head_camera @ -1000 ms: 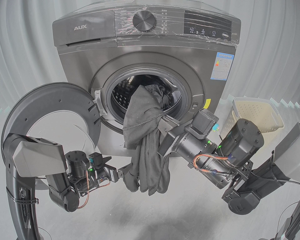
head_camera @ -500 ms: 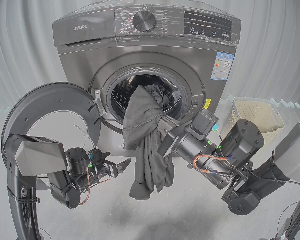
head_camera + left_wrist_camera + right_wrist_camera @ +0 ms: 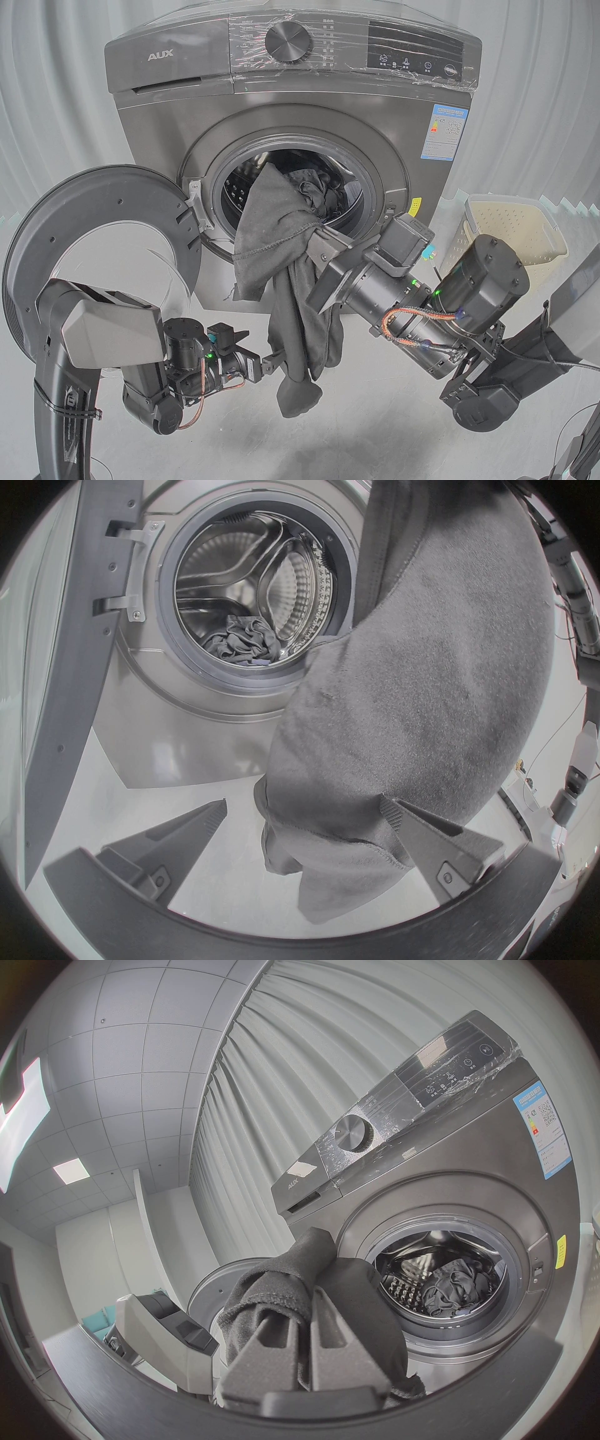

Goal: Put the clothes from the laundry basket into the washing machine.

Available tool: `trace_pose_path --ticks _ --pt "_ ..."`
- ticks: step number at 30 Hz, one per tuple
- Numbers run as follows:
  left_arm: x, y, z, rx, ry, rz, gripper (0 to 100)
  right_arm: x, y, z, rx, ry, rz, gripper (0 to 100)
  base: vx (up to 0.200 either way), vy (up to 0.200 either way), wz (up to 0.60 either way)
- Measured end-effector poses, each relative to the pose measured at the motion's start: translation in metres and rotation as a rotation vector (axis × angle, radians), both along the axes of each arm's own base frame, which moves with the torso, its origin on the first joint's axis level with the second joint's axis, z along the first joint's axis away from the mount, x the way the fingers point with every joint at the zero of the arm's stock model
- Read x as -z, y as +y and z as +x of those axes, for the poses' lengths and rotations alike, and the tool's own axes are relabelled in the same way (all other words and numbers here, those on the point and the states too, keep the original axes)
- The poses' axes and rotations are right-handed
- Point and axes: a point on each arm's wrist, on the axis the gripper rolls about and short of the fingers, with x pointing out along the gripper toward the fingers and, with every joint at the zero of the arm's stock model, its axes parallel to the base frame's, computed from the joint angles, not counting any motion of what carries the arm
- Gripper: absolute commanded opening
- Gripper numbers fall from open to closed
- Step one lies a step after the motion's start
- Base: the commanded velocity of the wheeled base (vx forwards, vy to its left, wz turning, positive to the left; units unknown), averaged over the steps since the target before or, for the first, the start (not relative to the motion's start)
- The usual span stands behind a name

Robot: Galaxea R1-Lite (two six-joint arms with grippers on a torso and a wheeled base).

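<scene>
Crumpled dark garment in drum

The right gripper pinches a dark grey garment before the washing machine, whose drum holds a crumpled dark cloth.

The scene is lit brightly and evenly from overhead by rectangular white ceiling light panels. Glare is thrown off the clear plastic film across the top of the grey front-loading washing machine, and highlights are caught on the ribbed steel drum inside it. A faint, soft shadow is laid on the pale floor before it, beneath the dark grey hanging garment. In both wrist views straight lines are bent toward black, rounded corners.
</scene>
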Motion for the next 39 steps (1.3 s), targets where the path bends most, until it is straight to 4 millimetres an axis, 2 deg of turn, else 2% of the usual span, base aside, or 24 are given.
trace_pose_path --ticks 7,26,30,39 --pt "0.0 -0.012 -0.01 0.04 0.011 0.004 100 -0.001 0.001 0.001 0.002 -0.004 0.005 0 0.0 0.0 0.0" --pt "-0.003 -0.015 -0.005 0.038 0.001 -0.024 100 0.001 0.002 0.0 0.001 0.001 0.001 0 0.0 0.0 0.0" --pt "-0.003 -0.011 -0.001 0.022 -0.005 -0.025 100 0.001 0.001 0.0 0.001 0.003 -0.001 0 0.0 0.0 0.0" --pt "-0.005 0.012 0.012 -0.043 -0.016 -0.032 100 0.001 0.001 0.0 0.0 0.003 -0.001 0 0.0 0.0 0.0"
